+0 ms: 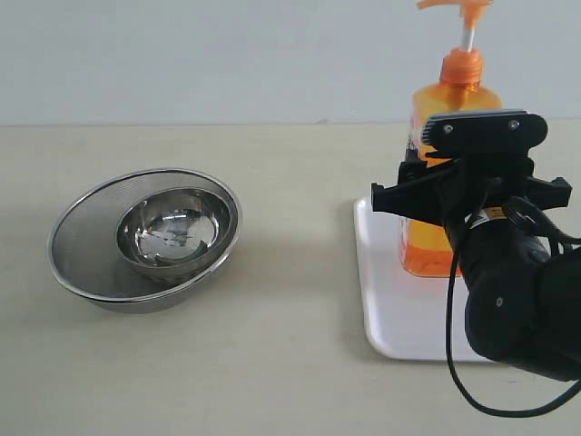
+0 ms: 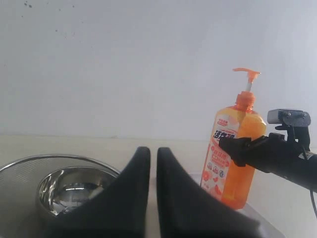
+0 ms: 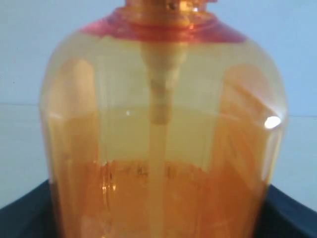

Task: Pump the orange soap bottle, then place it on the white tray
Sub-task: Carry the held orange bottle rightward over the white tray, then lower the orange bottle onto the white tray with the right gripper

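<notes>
The orange soap bottle [image 1: 454,100] is held just above the white tray [image 1: 390,318] at the right of the table, with its pump head raised. My right gripper [image 1: 467,195] reaches in from the front and is shut on the bottle's body, one black finger on each side. In the right wrist view the bottle [image 3: 158,148] fills the frame between the dark fingers [image 3: 20,215]. The left wrist view shows the bottle [image 2: 233,158] with its white-orange label, and my left gripper [image 2: 153,151] shut and holding nothing, well to its left. The left gripper is outside the exterior view.
A round steel bowl [image 1: 172,227] sits inside a wire mesh strainer [image 1: 91,245] on the left of the beige table. The same bowl [image 2: 69,188] lies just beyond the left gripper's fingers. A black cable [image 1: 454,363] hangs from the right arm over the tray's front edge.
</notes>
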You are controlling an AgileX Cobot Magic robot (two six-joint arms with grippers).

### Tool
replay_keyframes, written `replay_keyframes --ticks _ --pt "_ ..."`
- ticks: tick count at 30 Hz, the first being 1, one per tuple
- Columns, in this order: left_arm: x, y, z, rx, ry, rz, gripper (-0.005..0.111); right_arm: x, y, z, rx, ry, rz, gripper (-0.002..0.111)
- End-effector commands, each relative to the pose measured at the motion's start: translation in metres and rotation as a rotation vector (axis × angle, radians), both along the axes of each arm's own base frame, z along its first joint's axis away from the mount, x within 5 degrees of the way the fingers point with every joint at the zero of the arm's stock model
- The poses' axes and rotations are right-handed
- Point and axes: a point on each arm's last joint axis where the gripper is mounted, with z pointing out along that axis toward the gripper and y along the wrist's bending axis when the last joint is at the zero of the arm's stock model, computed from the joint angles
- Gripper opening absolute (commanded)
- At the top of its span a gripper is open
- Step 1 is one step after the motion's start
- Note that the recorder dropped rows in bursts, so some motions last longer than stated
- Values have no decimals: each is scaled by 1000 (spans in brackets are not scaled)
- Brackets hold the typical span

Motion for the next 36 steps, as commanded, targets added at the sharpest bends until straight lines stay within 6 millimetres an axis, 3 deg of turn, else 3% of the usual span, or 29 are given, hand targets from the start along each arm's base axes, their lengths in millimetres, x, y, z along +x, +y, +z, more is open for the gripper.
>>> replay_keyframes --ticks 1,5,17,25,28,32,36 --pt "0 -1 -1 -11 4 -11 5 2 -2 18 -8 -129 -10 0" --pt "0 -1 -1 -11 4 -11 5 3 -3 17 -10 -121 -16 0" --pt "0 -1 -1 -11 4 -11 5 11 -1 -16 1 -65 -9 0" --pt "0 0 -1 -11 4 -8 5 11 1 -21 -10 -14 8 1" --pt "0 0 -1 -11 4 -8 5 10 1 -22 -25 -3 15 11" --pt "0 0 -1 -11 4 -8 5 10 1 -22 -33 4 18 41" --pt "0 0 -1 -11 5 -6 5 10 1 -23 -31 7 16 62"
